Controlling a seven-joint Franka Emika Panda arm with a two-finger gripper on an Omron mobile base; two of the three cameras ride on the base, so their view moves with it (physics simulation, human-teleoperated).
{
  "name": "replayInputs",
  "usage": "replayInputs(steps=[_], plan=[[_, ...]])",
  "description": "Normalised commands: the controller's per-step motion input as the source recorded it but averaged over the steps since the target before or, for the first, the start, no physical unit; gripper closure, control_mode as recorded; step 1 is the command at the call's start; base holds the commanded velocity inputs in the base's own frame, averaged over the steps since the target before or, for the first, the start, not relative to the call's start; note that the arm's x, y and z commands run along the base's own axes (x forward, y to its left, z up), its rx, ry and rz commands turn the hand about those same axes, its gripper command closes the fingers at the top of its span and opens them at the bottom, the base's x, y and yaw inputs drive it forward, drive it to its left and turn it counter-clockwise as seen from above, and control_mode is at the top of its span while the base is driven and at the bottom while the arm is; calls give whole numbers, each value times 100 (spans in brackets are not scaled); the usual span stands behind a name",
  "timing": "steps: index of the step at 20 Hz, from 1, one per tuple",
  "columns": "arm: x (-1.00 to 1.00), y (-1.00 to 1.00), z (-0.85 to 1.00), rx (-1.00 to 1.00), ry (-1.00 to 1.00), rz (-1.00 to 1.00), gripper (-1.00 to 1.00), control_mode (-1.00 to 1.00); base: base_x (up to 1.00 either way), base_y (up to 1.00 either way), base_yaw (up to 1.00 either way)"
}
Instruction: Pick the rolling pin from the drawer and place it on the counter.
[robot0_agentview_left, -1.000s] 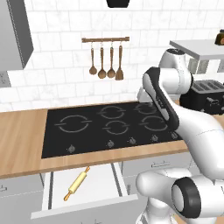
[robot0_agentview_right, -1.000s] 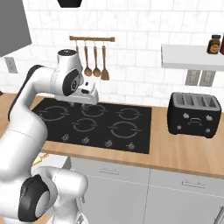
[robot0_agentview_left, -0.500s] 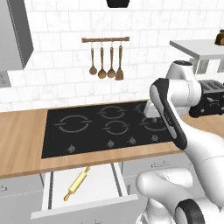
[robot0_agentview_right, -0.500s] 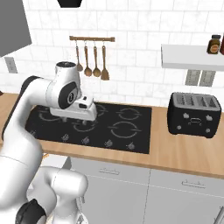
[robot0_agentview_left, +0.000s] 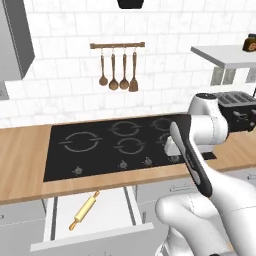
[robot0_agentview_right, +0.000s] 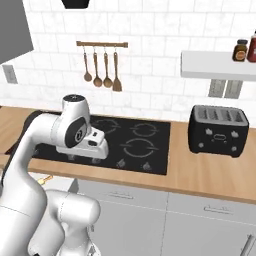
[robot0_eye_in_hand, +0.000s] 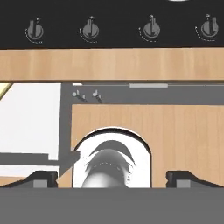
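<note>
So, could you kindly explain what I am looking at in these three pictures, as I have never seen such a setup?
It is a rendered kitchen with a white robot arm on a mobile base. Two cameras ride behind the arm, left and right; the third looks along its gripper, whose jaws stand wide open, holding nothing. Below the counter the drawer is pulled out, with the rolling pin lying inside. On the counter are a black cooktop and a toaster. Wooden spoons hang on the wall.

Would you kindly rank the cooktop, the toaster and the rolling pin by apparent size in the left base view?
Largest to smallest:
1. cooktop
2. toaster, though the arm hides part of it
3. rolling pin
</note>
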Motion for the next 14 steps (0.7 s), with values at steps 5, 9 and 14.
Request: replayInputs(steps=[5,9,14], plan=[[0,0,0,0,0,0,-100,100,-25,-83,33],[0,0,0,0,0,0,-100,100,-51,-36,67],[0,0,0,0,0,0,-100,100,-20,0,98]])
